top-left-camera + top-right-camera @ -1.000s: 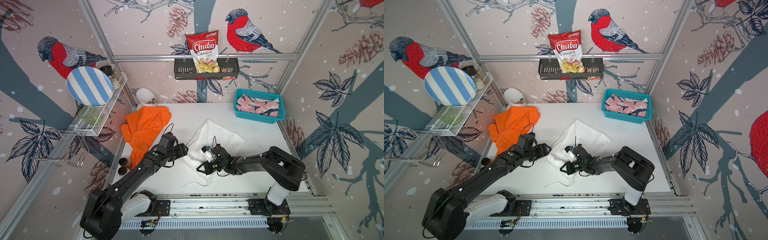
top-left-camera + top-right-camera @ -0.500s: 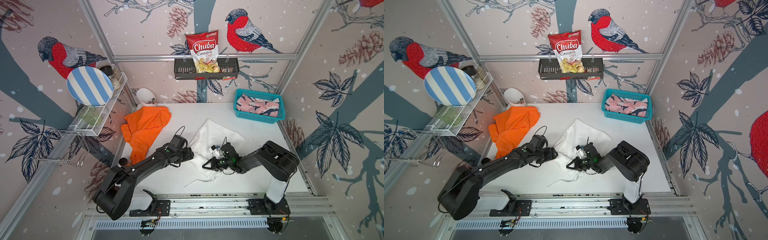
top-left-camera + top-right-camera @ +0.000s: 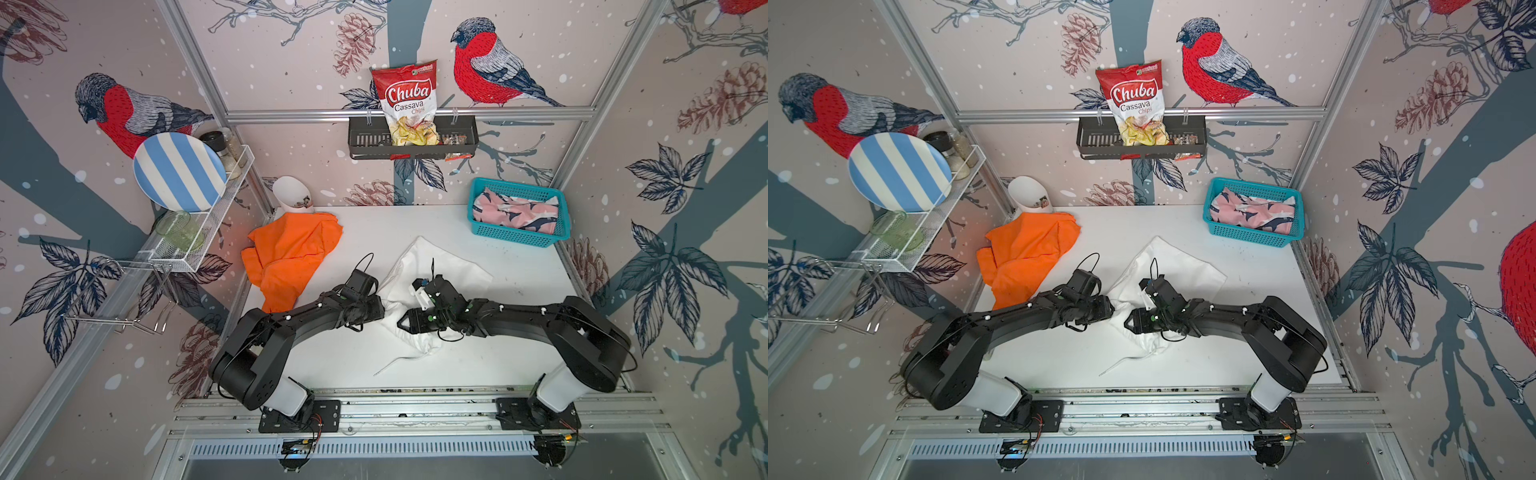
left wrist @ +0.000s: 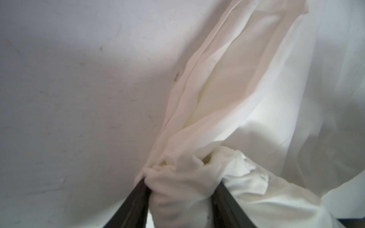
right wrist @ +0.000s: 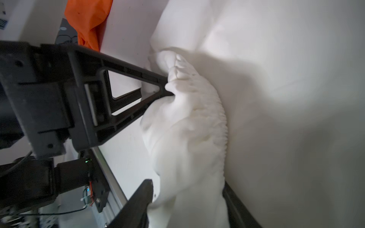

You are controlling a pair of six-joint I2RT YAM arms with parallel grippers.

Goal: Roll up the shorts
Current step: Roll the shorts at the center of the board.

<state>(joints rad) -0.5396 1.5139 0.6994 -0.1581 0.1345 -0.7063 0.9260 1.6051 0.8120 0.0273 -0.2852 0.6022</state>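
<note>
The white shorts (image 3: 451, 270) (image 3: 1183, 266) lie crumpled mid-table, their gathered waist nearest the arms. My left gripper (image 3: 384, 311) (image 4: 181, 181) is shut on a bunched fold of the white shorts (image 4: 227, 98) at the waist edge. Facing it a little way off, my right gripper (image 3: 401, 322) (image 5: 187, 185) is open, with the waistband (image 5: 199, 118) lying loose between its fingers. The left gripper (image 5: 167, 86) also shows in the right wrist view, biting into the cloth. The orange shorts (image 3: 291, 253) (image 3: 1025, 249) lie crumpled at the back left. The pink shark-print shorts (image 3: 515, 212) (image 3: 1250, 212) sit in the basket.
A teal basket (image 3: 515, 239) stands at the back right. A white cup (image 3: 291, 199) leans in the back left corner beside a wire shelf (image 3: 195, 249) holding a striped plate (image 3: 178, 172). A white drawstring (image 3: 399, 361) trails toward the front rail.
My right gripper has opened and let go of the waistband. The left gripper has come down onto the white shorts and closed on the cloth.
</note>
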